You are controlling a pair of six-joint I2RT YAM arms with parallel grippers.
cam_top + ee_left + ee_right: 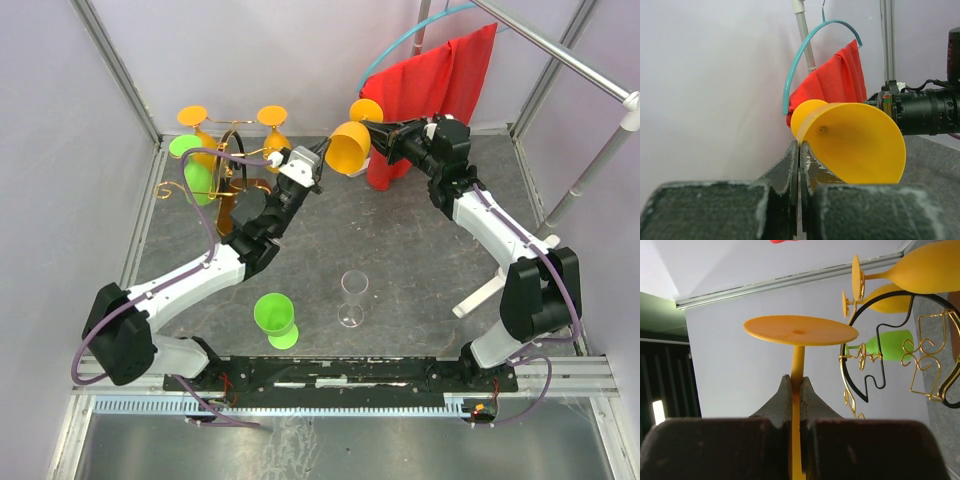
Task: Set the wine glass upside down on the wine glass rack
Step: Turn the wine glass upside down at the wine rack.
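An orange wine glass hangs on its side in the air at the back middle, its foot toward the red cloth. My left gripper is shut on the bowl's rim; in the left wrist view the thin wall runs between the closed fingertips. My right gripper is shut on the stem, just below the round foot, as the right wrist view shows. The wine glass rack stands at the back left with two orange glasses and one green glass hanging on it.
A green glass and a clear glass stand upright near the front middle. A red cloth on a teal hanger hangs at the back right by a white pole stand. The rack's gold wire arms are left of the held stem.
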